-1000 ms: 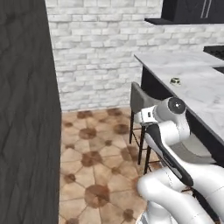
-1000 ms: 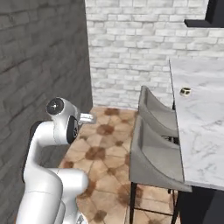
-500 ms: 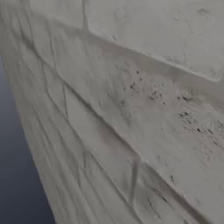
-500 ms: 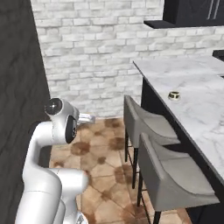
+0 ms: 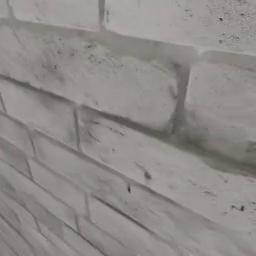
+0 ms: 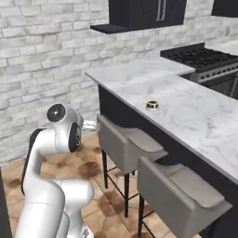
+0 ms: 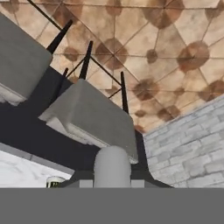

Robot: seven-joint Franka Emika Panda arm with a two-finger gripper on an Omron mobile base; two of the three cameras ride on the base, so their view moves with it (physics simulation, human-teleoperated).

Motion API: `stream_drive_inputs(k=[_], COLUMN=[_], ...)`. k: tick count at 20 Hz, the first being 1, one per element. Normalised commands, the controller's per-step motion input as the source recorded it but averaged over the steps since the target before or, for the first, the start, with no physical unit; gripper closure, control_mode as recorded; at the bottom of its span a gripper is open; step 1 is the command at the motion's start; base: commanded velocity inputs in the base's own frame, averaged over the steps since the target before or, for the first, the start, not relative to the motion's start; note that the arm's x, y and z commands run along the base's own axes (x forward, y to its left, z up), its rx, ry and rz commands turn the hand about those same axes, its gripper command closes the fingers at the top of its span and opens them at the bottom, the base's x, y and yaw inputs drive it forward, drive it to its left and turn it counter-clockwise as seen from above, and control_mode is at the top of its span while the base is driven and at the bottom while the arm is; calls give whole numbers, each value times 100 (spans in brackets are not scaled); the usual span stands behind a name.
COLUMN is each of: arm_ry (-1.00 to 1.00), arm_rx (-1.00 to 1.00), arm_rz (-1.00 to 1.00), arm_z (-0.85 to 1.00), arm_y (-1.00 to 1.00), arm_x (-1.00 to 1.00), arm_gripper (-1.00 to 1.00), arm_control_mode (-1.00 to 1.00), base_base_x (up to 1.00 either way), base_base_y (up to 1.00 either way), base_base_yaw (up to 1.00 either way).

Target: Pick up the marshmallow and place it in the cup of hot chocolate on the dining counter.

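Marble, white with grey veins, makes up the dining surface (image 6: 186, 100), the largest thing ahead; it runs forward and to the right of the folded arm, well apart from the tool. Brick wall (image 5: 125, 125) comes next, pressed close against the left base camera and also standing behind the far end of the surface. 2 grey upholstered stools (image 6: 128, 144) sit tucked against the dark base, between the arm and the slab; the hand view looks down on their seats and on the patterned tile floor (image 7: 144, 48). A black stove (image 6: 200, 56) sits at the far right corner.

Smallest is the cup of hot chocolate (image 6: 152, 105), a squat pale cup with a dark top, standing alone on the surface near its front edge, far ahead of the tool. A pale rim at the bottom of the hand view may be the same cup, but that is uncertain. I cannot make out the marshmallow at this size.

Whether the tool's fingers are apart or together cannot be told here.

My judgement: the marshmallow is light, soft and squashy, so it wants a gentle pinch across its round sides, low enough not to roll free.
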Motion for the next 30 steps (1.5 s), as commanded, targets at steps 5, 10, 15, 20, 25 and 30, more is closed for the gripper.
stream_drive_inputs(k=[5, 10, 15, 20, 25, 30], arm_ry=[0, 0, 0, 0, 0, 0], arm_rx=[0, 0, 0, 0, 0, 0], arm_rz=[0, 0, 0, 0, 0, 0], arm_z=[0, 0, 0, 0, 0, 0], arm_y=[0, 0, 0, 0, 0, 0], arm_x=[0, 0, 0, 0, 0, 0], arm_gripper=[100, 100, 100, 100, 100, 100], arm_control_mode=[100, 100, 100, 100, 100, 100], base_base_x=[87, 98, 80, 73, 75, 75], base_base_y=[100, 98, 10, 33, 86, 60], base_base_yaw=[-56, -51, -45, -49, -57, -48])
